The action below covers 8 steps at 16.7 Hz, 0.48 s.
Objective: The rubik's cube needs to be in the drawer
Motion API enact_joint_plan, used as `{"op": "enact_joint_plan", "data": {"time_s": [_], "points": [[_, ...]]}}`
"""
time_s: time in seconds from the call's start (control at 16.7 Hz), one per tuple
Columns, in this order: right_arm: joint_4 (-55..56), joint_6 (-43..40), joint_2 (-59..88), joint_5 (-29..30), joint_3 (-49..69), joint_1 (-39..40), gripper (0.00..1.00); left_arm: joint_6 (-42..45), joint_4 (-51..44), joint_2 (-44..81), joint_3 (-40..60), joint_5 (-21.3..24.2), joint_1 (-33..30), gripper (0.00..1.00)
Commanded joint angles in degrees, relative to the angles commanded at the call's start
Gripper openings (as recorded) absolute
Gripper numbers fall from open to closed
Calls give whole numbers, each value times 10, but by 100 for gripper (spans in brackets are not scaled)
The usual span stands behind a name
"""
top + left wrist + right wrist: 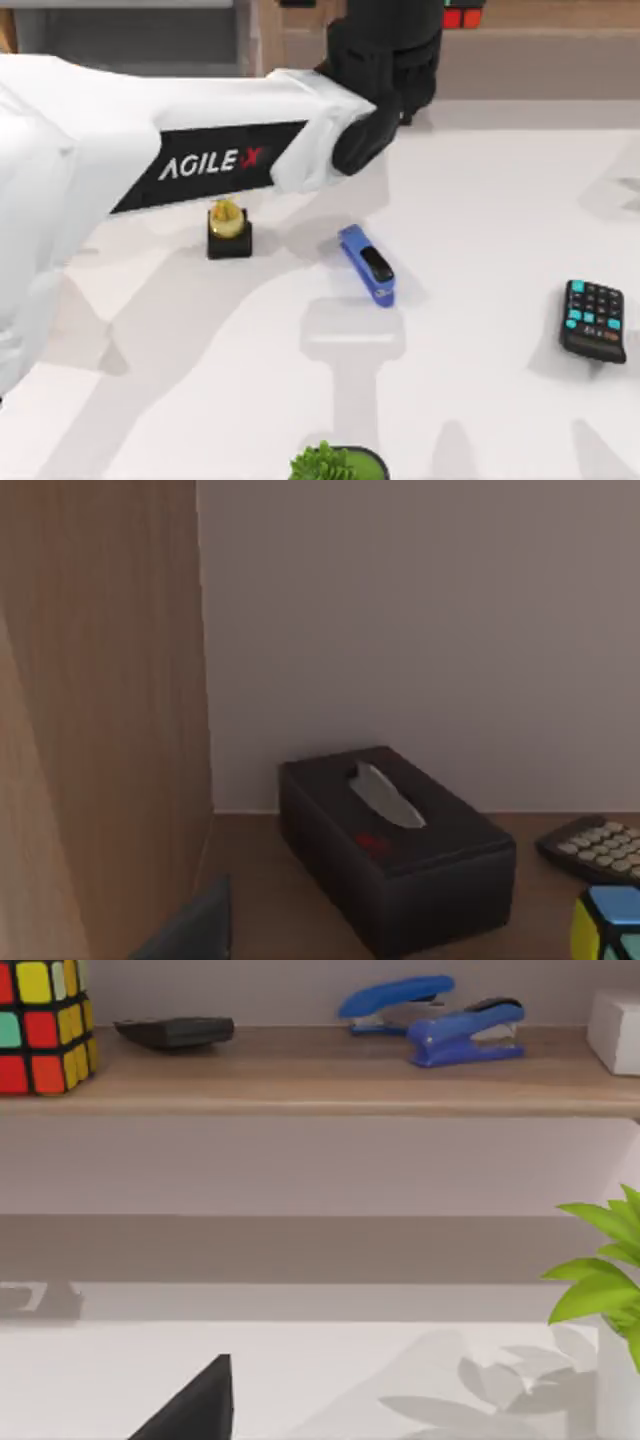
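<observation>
left arm reaching for the shelf cube

left arm (150,160) stretches across the table toward the far wooden shelf (300,1085). drawer (130,40) sits at far left, apparently open. rubik's cube (462,14) rests on the shelf, beside a black tissue box (395,850). left gripper: cannot tell whether apart or together. judgement: centre squarely over the cube before descending, avoiding the box.

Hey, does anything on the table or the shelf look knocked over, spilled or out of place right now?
Nothing stands out. The trophy, stapler and calculator sit settled on the table; the rubik's cube rests upright on the shelf.
</observation>
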Motion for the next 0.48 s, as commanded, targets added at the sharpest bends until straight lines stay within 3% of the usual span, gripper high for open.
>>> {"op": "enact_joint_plan", "data": {"time_s": [0.24, 0.48], "points": [[0, 0, 0, 0, 0, 0, 100, -12, 30, 145, 94, -50, -51, 100], [0, 0, 0, 0, 0, 0, 100, -18, 38, 193, 122, -71, -64, 100]]}}
